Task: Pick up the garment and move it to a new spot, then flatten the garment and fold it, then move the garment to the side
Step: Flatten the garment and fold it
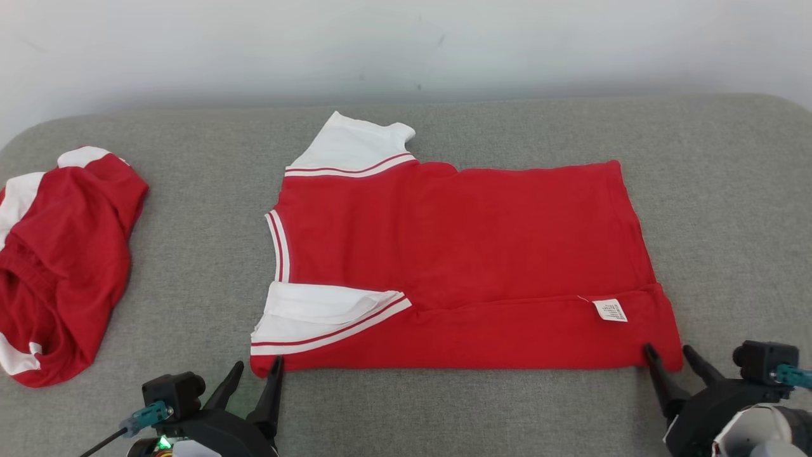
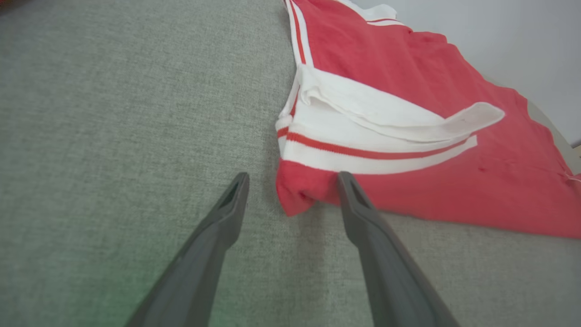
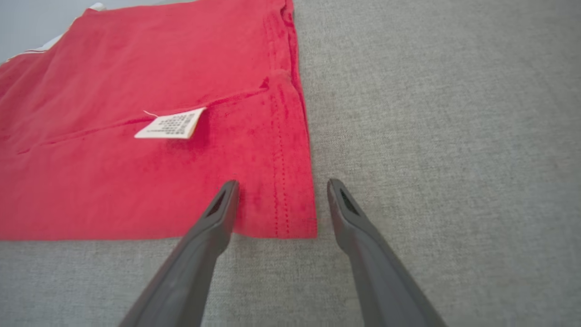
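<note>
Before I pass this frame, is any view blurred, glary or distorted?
Head view: even, soft light, no glare on the red garment. Left wrist view: wide-angle stretch, faint green tint on the grey surface beside the left claw. Right wrist view: sharp, but the label print is unreadable.

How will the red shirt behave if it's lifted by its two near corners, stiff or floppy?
Probably floppy: the red shirt lies in soft folds, so its middle would likely sag between the corners. The folded-over near strip and the white sleeve look loose and may fall open. It looks thin, so probably light.
</note>
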{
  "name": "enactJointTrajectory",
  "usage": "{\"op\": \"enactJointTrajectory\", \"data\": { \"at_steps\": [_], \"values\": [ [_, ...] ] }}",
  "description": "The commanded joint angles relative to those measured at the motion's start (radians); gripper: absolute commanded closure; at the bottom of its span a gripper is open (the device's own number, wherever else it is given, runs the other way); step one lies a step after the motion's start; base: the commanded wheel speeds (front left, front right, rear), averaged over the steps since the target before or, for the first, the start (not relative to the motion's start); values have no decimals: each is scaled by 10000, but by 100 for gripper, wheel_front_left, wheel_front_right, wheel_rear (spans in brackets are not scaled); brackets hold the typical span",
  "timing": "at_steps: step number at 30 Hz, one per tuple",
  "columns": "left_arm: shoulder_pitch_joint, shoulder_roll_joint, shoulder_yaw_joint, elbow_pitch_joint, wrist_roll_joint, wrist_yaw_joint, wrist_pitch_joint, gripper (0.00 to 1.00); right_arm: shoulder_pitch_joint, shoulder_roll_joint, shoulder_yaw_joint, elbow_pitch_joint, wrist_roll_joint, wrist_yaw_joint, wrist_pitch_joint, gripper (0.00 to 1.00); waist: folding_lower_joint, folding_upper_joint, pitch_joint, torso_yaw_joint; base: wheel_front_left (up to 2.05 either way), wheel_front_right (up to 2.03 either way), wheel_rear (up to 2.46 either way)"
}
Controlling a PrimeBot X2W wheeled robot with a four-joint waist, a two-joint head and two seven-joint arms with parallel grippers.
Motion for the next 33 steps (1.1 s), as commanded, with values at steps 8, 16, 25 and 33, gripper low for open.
{"op": "enactJointTrajectory", "data": {
  "at_steps": [8,16,25,33],
  "values": [
    [-333,-216,48,678,-196,-343,-121,100,-326,466,301,763,7,-26,-49,100,0,-1,34,-87,0,0,0],
    [282,-198,116,764,-394,-587,-389,100,-43,276,418,679,266,-28,-621,100,0,-1,-545,22,0,0,0],
    [1534,75,-86,-438,-124,-142,-502,100,1208,-106,-70,-187,466,-28,-677,100,0,-1,-960,232,0,0,0],
    [2360,224,-242,-1566,-57,396,-406,100,2431,27,-777,-1233,259,-26,-148,100,0,-1,-1010,324,0,0,0]
  ]
}}
